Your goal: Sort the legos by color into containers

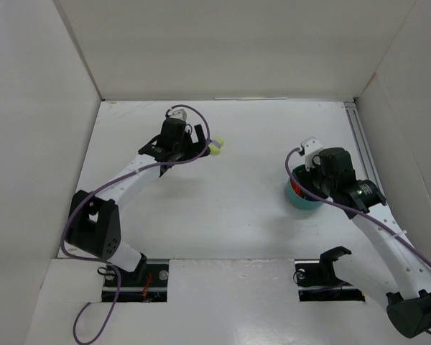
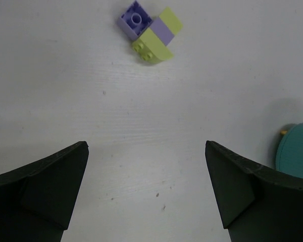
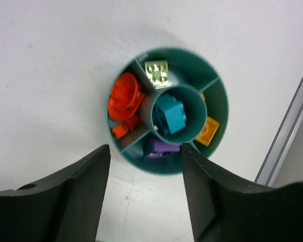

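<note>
A small cluster of purple and pale green legos (image 2: 150, 31) lies on the white table ahead of my left gripper (image 2: 146, 189), which is open and empty; the cluster also shows in the top view (image 1: 215, 147). The round teal bowl (image 3: 219, 108) sits under my right gripper (image 3: 144, 194), which is open and empty above its near rim. In the bowl lie orange-red pieces (image 3: 123, 101), a pale green brick (image 3: 158, 73), a teal brick (image 3: 170, 115) in the central cup, a purple brick (image 3: 164, 147) and a yellow brick (image 3: 208, 131). In the top view the right gripper (image 1: 310, 172) hides most of the bowl (image 1: 300, 197).
White walls enclose the table on the left, back and right. A metal rail (image 1: 363, 154) runs along the right wall, close to the bowl. The bowl's edge shows at the right of the left wrist view (image 2: 295, 151).
</note>
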You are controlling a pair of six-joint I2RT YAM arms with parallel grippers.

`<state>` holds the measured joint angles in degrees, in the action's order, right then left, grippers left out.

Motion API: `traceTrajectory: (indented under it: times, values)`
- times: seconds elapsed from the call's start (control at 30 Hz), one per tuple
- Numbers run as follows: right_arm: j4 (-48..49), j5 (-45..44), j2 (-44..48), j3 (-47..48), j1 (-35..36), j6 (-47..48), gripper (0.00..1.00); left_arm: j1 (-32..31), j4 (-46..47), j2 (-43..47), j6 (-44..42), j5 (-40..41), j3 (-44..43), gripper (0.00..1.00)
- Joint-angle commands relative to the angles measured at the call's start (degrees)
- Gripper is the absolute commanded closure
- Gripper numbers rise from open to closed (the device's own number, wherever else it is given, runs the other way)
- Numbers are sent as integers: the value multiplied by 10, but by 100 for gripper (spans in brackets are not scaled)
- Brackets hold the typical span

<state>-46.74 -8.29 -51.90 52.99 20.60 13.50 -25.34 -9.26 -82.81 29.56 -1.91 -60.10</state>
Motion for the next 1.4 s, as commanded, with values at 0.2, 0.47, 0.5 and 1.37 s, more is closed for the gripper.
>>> traceTrajectory:
  times: [0.2, 0.47, 0.5, 1.37]
  values:
    - [120, 30, -2, 49, -2, 44, 0, 27, 92, -190, -149, -95, -175, 0]
    - [116, 0, -28, 68, -2, 44, 0, 92, 15, -347, -158, -196, -339, 20]
    - [116, -1, -33, 68, -2, 44, 0, 92, 40, -352, -172, -201, -331, 20]
    - [95, -24, -46, 49, -2, 16, 0, 64, -35, -454, -153, -48, -391, 62]
